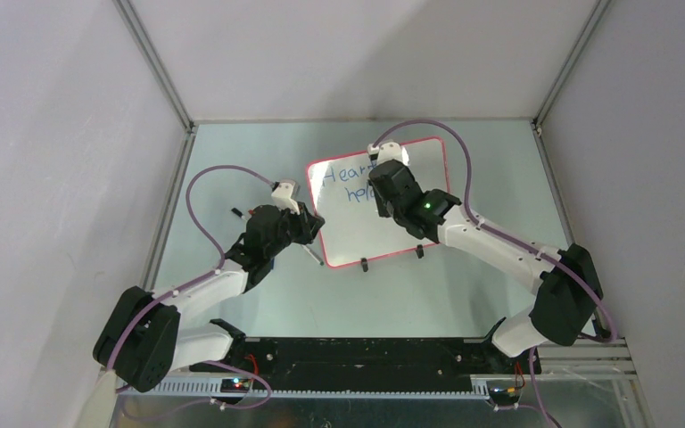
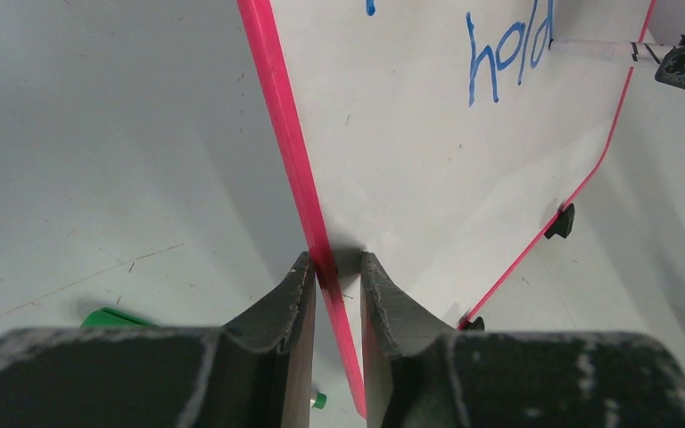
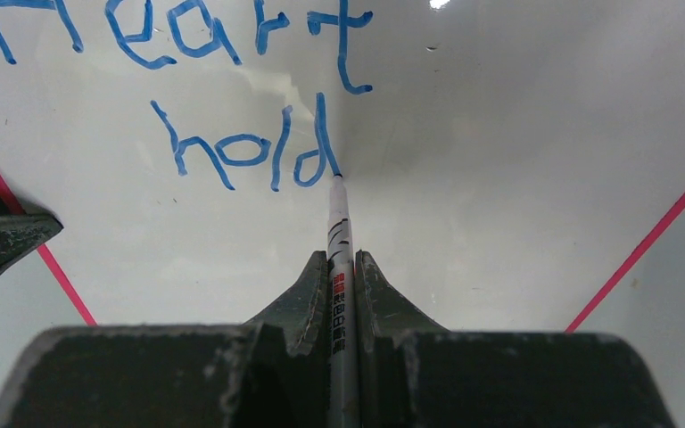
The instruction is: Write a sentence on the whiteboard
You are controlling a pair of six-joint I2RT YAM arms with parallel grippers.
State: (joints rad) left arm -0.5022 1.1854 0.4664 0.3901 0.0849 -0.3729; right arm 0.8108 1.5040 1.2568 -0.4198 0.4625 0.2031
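The sentence (image 3: pixel 280 152) is in thin blue letters and reads "Heart" on the far line and "hold" on the line just under it. It sits on the far left part of the whiteboard (image 1: pixel 366 236), a shiny white board with a thin red frame (image 2: pixel 285 116). The board lies in the middle of the bench (image 1: pixel 499 178), a bit toward the far side. Two little black feet (image 1: pixel 364 264) stick out from its near edge. The right tool (image 3: pixel 341 259) is over the far part of the board. It is squeezed tight on a white marker (image 3: pixel 339 232), which pokes out between its fingers. The marker's tip touches the board right at the bottom of the "d" in "hold". The left tool (image 2: pixel 334 267) is at the left edge of the board, about halfway along it. Its fingers are narrow, and the red frame runs between them, so it is pinching the board's edge. On the bench left of the left tool lies a small black thing (image 1: pixel 235 212), well apart from the board. Something green (image 2: pixel 111 316) peeks out on the bench just beside the left tool, but I cannot tell what it is.
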